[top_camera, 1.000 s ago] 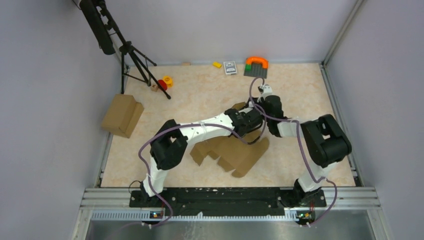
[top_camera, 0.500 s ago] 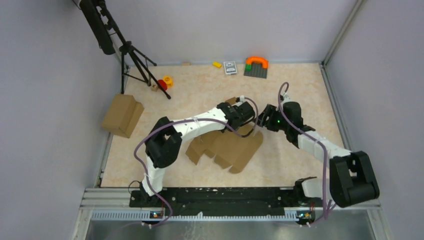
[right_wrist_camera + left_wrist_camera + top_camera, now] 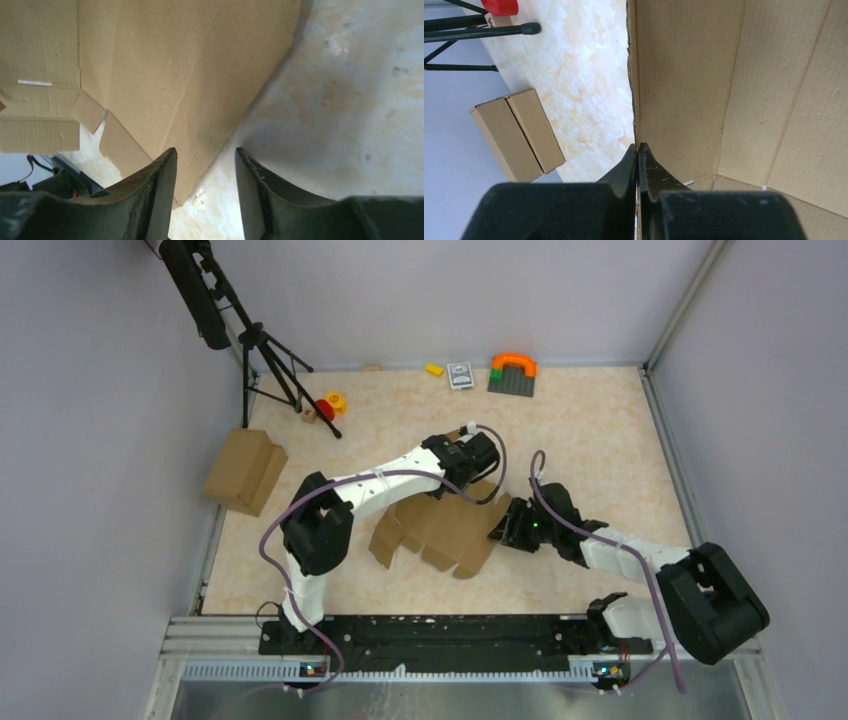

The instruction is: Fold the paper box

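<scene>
The paper box (image 3: 440, 530) lies near the middle of the table (image 3: 600, 430), a little toward its near edge. It is a mostly flat sheet with its flaps spread out. Only one wall looks to be rising, so the folding seems barely begun. The left gripper (image 3: 637, 147) is clamped on the sheet's far edge, where a panel seems to rise along a crease. The right gripper (image 3: 206, 152), jaws apart, hovers low at the sheet's right corner and holds nothing.

No writing is legible; the print on the small box (image 3: 460, 374) is too tiny.
</scene>
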### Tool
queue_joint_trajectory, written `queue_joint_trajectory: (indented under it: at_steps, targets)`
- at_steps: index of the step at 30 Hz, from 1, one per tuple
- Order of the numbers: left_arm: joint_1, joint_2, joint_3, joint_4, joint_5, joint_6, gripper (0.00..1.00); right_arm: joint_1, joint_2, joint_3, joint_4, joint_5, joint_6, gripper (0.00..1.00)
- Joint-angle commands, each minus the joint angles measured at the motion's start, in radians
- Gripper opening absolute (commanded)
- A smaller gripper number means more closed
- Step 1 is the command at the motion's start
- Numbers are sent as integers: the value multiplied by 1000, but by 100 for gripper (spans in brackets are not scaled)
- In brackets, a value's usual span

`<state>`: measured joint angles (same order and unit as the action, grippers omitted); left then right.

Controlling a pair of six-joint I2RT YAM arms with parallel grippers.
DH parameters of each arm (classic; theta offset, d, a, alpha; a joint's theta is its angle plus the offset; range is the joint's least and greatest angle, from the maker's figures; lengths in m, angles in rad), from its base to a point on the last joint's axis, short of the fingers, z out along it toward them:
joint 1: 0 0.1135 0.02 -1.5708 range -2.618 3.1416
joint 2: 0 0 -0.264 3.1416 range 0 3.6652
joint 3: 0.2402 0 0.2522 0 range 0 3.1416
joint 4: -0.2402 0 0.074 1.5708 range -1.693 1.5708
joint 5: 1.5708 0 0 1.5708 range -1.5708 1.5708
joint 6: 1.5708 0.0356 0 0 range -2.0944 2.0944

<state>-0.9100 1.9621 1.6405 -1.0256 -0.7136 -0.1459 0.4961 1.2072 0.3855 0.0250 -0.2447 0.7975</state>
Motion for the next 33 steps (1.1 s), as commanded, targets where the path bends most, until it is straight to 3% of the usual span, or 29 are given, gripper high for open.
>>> queue_joint_trajectory:
  at_steps: [1,4,6,13,22,29,33]
  targets:
    - [-3,-32,55,-39,33,-42,0,51,103,32,115,34,43,38]
    - [-6,-36,71,-42,88,-50,0,66,183,41,167,18,48,21]
    - [-9,-40,77,-37,137,-52,0,69,206,37,199,8,54,16]
    - [-9,-26,67,-20,175,-49,0,71,216,31,220,0,38,15]
    - [-22,10,50,-20,185,-58,0,71,192,42,199,-29,-18,22]
    - [-36,24,29,-31,140,-69,0,70,84,80,96,32,-90,43]
    - [-43,29,30,-44,114,-77,0,66,39,125,8,64,-139,46]
